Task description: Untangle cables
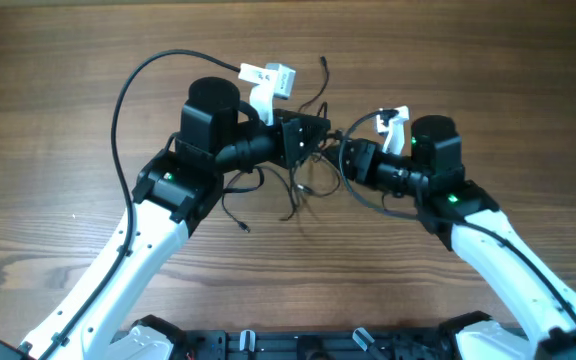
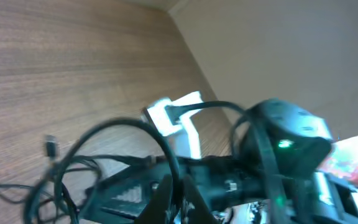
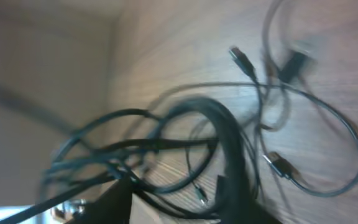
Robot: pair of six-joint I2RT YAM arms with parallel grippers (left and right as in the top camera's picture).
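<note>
The cables lie in a loose knot at the middle of the table, right under and between the two grippers, with loops hanging from the wrists down to the wood. One plug end sticks out on the far side of the knot and a stray strand trails toward the near side, under the left arm. The left gripper reaches in from the left with its jaws closed tight; in its wrist view a cord arcs down into the pinched tips, so it has hold of the cables. The right gripper faces it from the right, tips nearly meeting the left one. In its wrist view the fingers look partly apart with cords looped across the gap, but blur hides whether they grip anything, so I cannot tell. Bare wood spreads wide to the left, right and far side of the knot, running past the overhead frame. The near edge carries a black rail where the arm bases sit. The left arm's own thick wire bows out over the wood on the left. In the left wrist view the table meets a plain wall at its far edge
</note>
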